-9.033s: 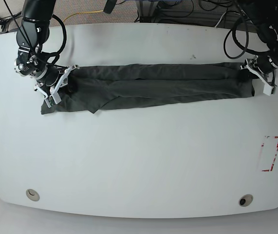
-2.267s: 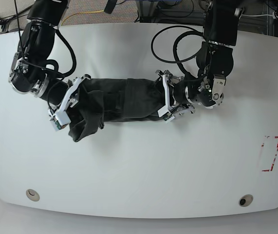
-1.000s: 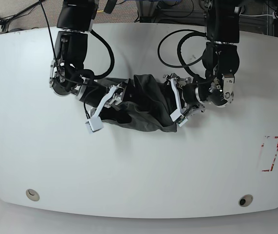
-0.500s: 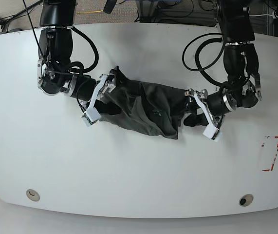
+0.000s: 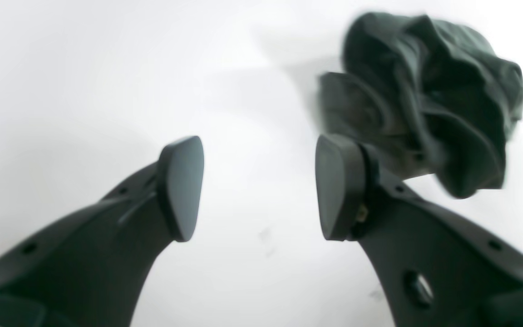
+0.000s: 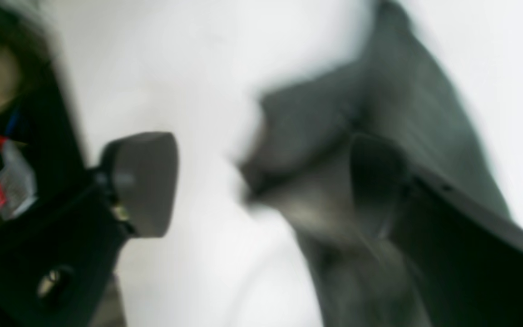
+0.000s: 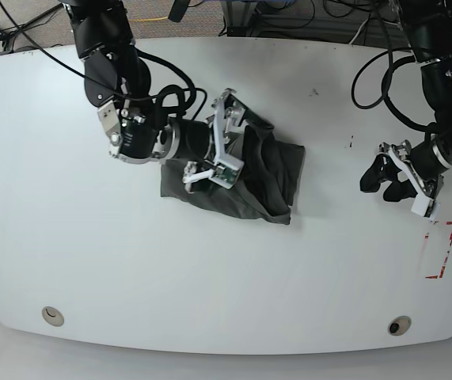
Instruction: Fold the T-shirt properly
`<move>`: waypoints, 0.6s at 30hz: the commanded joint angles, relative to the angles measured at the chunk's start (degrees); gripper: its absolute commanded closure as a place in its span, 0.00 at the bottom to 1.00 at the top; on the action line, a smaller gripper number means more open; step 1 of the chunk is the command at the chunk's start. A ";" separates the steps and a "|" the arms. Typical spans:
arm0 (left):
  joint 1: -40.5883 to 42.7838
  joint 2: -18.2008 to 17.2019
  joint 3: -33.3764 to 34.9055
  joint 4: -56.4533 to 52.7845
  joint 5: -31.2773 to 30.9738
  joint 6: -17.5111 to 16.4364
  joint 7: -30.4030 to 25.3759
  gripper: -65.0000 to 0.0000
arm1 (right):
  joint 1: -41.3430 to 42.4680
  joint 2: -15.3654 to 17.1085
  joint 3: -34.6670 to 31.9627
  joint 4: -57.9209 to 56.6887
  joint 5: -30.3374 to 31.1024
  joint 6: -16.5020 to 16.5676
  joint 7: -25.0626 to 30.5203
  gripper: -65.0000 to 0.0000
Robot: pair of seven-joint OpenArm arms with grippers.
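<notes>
The dark charcoal T-shirt [image 7: 265, 178] lies bunched in a short thick bundle midway across the white table [image 7: 210, 269], toward the back. My right gripper [image 7: 224, 138] is moving above it with the jaws wide apart. In the blurred right wrist view the gripper [image 6: 261, 181] is open and the cloth [image 6: 316, 113] lies below the fingers [image 6: 375, 177]. My left gripper [image 7: 388, 180] is open and empty, well to the right of the shirt. In the left wrist view the gripper [image 5: 257, 181] is over bare table and the shirt [image 5: 434, 95] lies beyond it.
A red-marked rectangle [image 7: 439, 249] sits near the table's right edge. Two round holes [image 7: 51, 317] [image 7: 400, 325] are near the front edge. Cables [image 7: 289, 12] lie behind the table.
My left gripper has let go of the shirt and pulled away to the right. My right gripper has moved right over the shirt, which is now a shorter bundle.
</notes>
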 commanded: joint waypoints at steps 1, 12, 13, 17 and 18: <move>0.29 -0.98 -1.77 0.91 -0.80 -0.29 -0.66 0.45 | 0.94 0.47 -4.33 0.92 -5.29 0.08 4.56 0.27; 4.86 -1.68 -4.40 1.00 -0.89 -0.29 -0.66 0.45 | -0.65 -1.55 -8.20 -2.25 -23.39 0.08 11.42 0.25; 5.21 -1.59 -4.40 1.00 -0.89 -0.29 -0.66 0.45 | -0.65 -1.55 -8.20 -2.51 -24.10 0.08 12.30 0.25; 5.39 -1.51 -4.32 1.00 -0.89 -0.29 -0.66 0.45 | -0.65 -1.55 -8.20 -6.29 -24.71 0.08 15.11 0.25; 5.39 -1.51 -4.32 1.00 -0.89 -0.29 -0.66 0.45 | -0.73 -1.64 -8.20 -7.08 -24.98 0.08 15.73 0.25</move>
